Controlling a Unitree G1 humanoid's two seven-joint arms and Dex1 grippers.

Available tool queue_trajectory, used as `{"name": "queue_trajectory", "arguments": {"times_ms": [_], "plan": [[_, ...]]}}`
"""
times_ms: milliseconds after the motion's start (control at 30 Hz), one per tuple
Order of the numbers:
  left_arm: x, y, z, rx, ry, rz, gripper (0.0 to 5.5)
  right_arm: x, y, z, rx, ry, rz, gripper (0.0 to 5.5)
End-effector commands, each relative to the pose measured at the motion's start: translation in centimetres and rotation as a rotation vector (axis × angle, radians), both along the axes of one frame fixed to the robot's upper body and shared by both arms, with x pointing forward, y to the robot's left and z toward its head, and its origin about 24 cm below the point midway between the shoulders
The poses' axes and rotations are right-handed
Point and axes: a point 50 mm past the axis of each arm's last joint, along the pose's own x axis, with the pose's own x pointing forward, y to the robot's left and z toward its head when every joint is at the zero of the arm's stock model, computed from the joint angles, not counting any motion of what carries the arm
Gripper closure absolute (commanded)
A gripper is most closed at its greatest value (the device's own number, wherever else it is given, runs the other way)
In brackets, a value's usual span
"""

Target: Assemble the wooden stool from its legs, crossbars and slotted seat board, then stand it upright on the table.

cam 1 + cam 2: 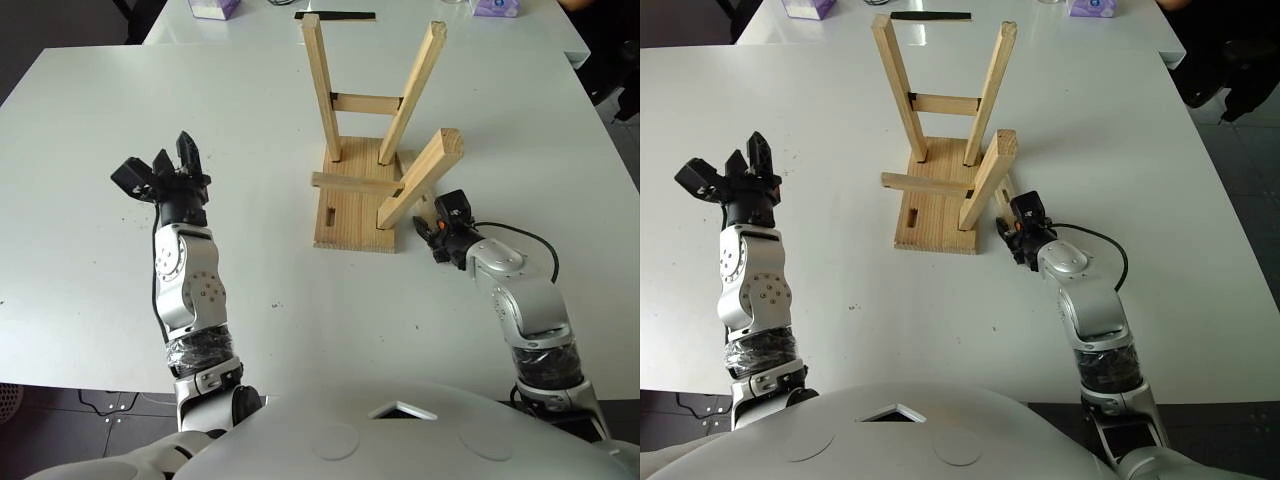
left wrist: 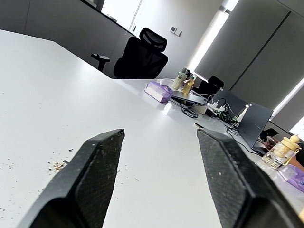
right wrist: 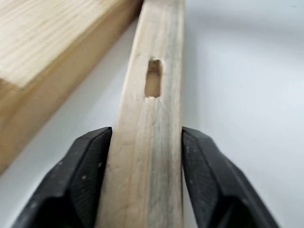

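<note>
Seat board (image 1: 352, 215) on table (image 1: 100, 120); loose leg (image 3: 152, 118) just right of it.

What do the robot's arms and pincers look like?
The left arm and right arm are rounded silver-grey shells with black wrapped bands. The left pincer and right pincer are black, two broad fingers each. A black cable loops beside the right arm.

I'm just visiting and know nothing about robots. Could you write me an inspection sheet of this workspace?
Surface: white table, with a few specks.
Job's things: seat board lies flat with three legs standing in it. One crossbar joins two legs, another juts from the third. The fourth leg is beside the board.
Clutter: tissue pack on the far table.
Grippers: left hand open, holding nothing; right hand shut on the fourth leg.
Cables: black cable at the right wrist.
Surroundings: office chair, laptop.
</note>
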Motion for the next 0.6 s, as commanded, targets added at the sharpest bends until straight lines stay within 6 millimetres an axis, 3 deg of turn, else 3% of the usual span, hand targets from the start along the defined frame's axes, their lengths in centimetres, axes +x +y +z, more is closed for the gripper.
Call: {"name": "queue_trajectory", "arguments": {"times_ms": [33,167,300,400,467,600], "plan": [[0.0,0.7,0.8,-0.007,0.055,0.049,2.65,-0.8,-0.9,-0.9,-0.027,0.054,-0.067,3.42],[0.8,1.3,3.2,0.013,0.066,0.065,2.65,1.6,-1.1,1.0,0.079,-0.072,-0.189,3.42],[2.0,1.3,6.9,0.007,-0.051,-0.015,2.65,5.2,-2.5,4.5,0.310,-0.237,-0.376,3.42],[2.7,-0.8,9.8,-0.076,-0.191,-0.274,2.65,9.1,-4.0,10.2,0.738,-0.457,-0.441,3.42],[2.5,-2.4,12.1,-0.120,-0.311,-0.466,2.65,10.1,-4.2,14.9,1.000,-0.599,-0.319,3.42],[1.7,-4.3,15.4,-0.160,-0.489,-0.755,2.46,8.1,-2.3,21.9,1.141,-0.762,0.209,3.42]]}}
